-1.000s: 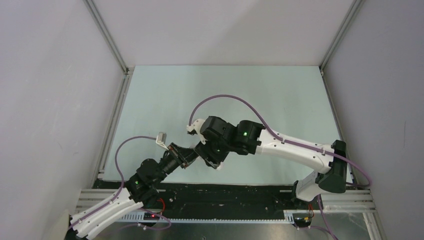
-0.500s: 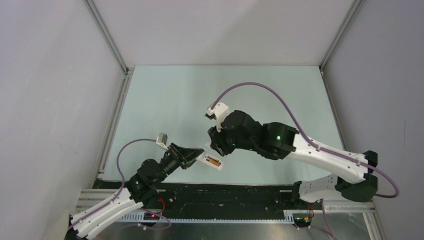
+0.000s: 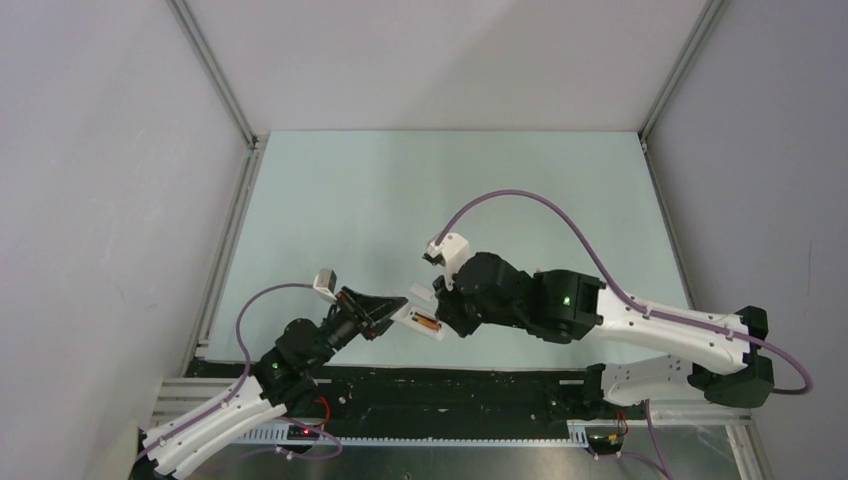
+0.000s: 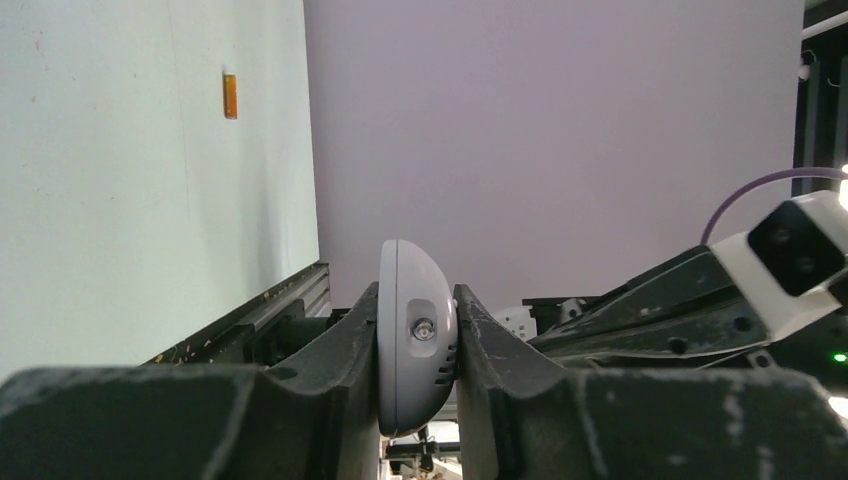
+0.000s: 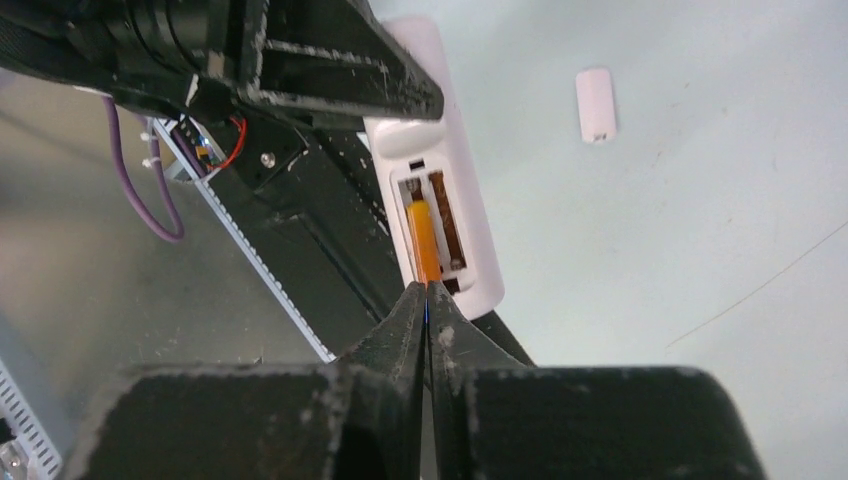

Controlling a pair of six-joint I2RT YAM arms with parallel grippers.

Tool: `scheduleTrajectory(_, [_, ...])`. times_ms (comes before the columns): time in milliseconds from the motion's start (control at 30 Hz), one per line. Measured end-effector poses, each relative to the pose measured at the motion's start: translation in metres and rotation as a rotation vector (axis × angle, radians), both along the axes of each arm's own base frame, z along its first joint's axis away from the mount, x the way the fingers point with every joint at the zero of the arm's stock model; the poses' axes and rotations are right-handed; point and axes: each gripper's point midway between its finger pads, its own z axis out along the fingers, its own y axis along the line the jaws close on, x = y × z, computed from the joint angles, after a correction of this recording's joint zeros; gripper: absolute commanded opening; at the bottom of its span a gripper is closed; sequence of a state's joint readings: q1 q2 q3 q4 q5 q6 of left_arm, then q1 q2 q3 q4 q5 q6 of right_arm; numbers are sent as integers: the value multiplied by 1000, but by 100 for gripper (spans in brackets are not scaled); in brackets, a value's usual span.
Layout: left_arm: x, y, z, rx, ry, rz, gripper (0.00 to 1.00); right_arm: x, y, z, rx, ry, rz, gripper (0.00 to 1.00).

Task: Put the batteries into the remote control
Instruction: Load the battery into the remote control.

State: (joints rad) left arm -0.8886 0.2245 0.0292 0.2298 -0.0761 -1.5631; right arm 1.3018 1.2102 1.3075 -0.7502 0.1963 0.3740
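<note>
Your bench [image 3: 330,200] is a pale mint-green sheet, evenly lit, with only soft shadows. Plain grey walls [image 3: 100,200] enclose it on the left, right and far sides. Aluminium posts [image 3: 212,72] rise from its two far corners, a rail [image 3: 225,250] runs along its left edge, and a black strip [image 3: 480,390] borders its near edge.

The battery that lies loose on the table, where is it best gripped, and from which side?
Probably across the middle of the loose battery, from above, pinching its long sides: it is a thin cylinder lying flat on the table, clear on both sides.
</note>
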Motion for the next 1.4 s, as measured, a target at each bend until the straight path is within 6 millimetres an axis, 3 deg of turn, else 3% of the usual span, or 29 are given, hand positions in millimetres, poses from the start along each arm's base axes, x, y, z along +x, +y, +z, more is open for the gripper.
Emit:
scheduleTrajectory(200, [0,1,3,-11,-3,0,0,-13,-13,-19,22,45,4,6])
scheduleTrajectory(467, [0,1,3,-13,-4,2,0,-26,-11,-14,98,83,42,6])
scheduleTrajectory(1067, [0,2,4,-13,-11,8,0,-24,-4,-23,73,88,40,6])
scheduleTrajectory(1400, [0,2,4,-14,-12,8,0,-23,-2,-38,22,100,34,6])
